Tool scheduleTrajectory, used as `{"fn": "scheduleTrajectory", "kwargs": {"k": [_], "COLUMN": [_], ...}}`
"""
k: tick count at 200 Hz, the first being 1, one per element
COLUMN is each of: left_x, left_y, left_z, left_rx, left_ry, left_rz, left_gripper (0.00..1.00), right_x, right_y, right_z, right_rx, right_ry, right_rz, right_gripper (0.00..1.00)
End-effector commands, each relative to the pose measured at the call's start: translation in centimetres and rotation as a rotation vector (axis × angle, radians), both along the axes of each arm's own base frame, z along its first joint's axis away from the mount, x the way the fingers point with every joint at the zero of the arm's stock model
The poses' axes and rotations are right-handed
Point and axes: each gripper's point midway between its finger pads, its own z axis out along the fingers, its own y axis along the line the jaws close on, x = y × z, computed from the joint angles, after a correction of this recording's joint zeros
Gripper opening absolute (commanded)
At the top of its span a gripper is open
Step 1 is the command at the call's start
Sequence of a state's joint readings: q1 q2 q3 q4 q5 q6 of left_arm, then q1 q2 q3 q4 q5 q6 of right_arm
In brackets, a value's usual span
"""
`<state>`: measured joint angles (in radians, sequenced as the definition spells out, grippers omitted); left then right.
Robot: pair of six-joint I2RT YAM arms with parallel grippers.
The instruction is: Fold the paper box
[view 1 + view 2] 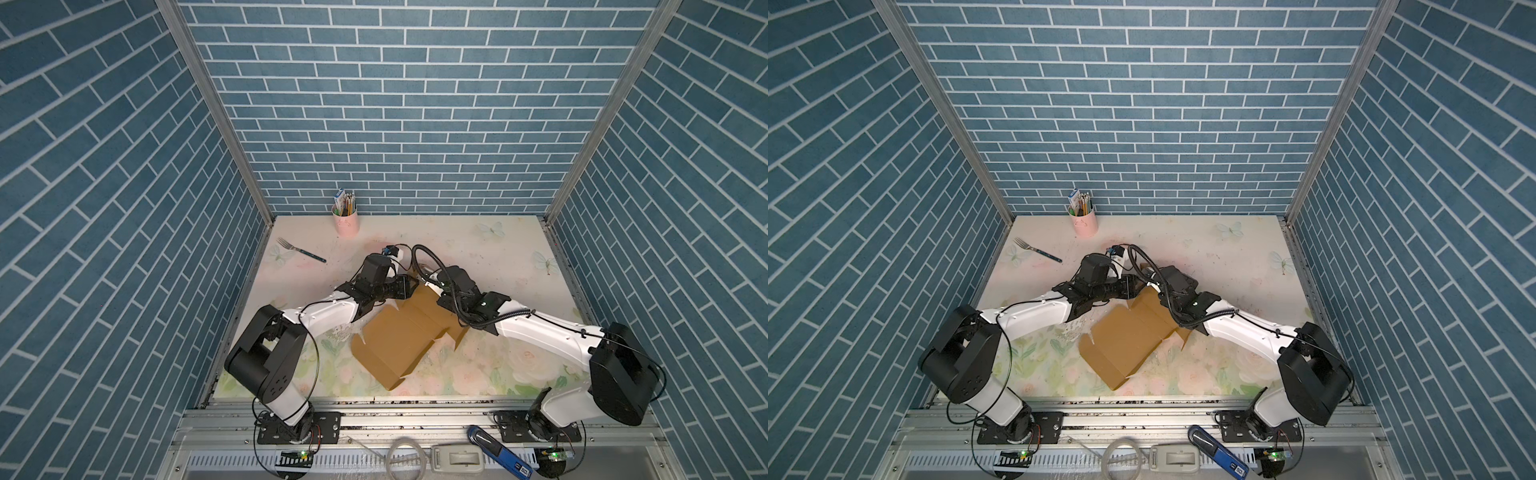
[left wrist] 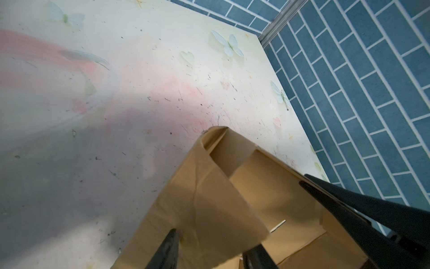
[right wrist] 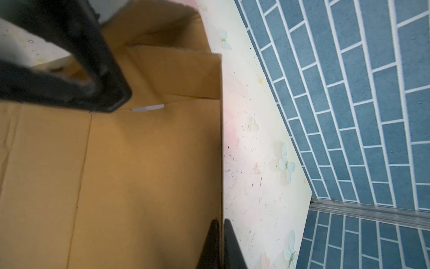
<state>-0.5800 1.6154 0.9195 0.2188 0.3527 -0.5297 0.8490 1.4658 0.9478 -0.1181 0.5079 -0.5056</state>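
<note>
- the paper box lies in the middle of the table; a half-formed brown sheet; near panel flat, far end with walls standing; both top views agree
- long axis is diagonal, near-left to far-right; built-up end points at the back wall, flat end at the robot
- right gripper: jaws almost together, pinched on the top edge of a standing side wall; my read: it holds that wall upright and pins the box against sliding
- left gripper: jaws partway apart, straddling a flap at the far corner; the flap runs between the fingers and bows over the inside of the box; the gap looks too wide to clamp thin card, so I judge the flap loose, not held
- both arms meet over the far end because the corner gets made there; one steadies, one works the flap
- the flap is bowed, not creased flat; it will likely spring back unless tucked against the wall
- fork and pink cup sit well apart at back left; no interference
</note>
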Motion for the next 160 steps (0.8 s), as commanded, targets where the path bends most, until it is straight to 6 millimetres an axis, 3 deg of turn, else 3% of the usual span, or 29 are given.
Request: {"fn": "scheduleTrajectory", "kwargs": {"k": [1,39,85,132,160], "left_x": [-0.6,-1.8,-0.8,1.4,2.2], "left_y": [-0.2,0.1,4.6,8.9,9.8], "left_z": [2.0,4.1,4.7,2.2,-0.1], "left_rx": [-0.055,-0.086,-0.099,-0.015,0.048], "left_ry": [-0.057,-0.121,-0.144,-0.121,-0.113], "left_rz": [-0.072,-0.147,-0.036,0.145,0.167], "left_gripper": [0.47,0.48,0.48,0.46,0.47], "right_x": [-0.6,-0.6,-0.6,-0.8,-0.9], "right_y": [0.4,0.5,0.6,1.2,1.4], "right_z": [0.3,0.2,-0.2,0.1,0.3], "right_rx": [-0.001,-0.006,-0.045,-0.099,-0.126], "right_ry": [-0.007,-0.004,-0.008,-0.042,-0.061], "right_rz": [0.037,0.050,0.060,0.088,0.105], "right_gripper": [0.08,0.08,0.08,0.08,0.08]}}
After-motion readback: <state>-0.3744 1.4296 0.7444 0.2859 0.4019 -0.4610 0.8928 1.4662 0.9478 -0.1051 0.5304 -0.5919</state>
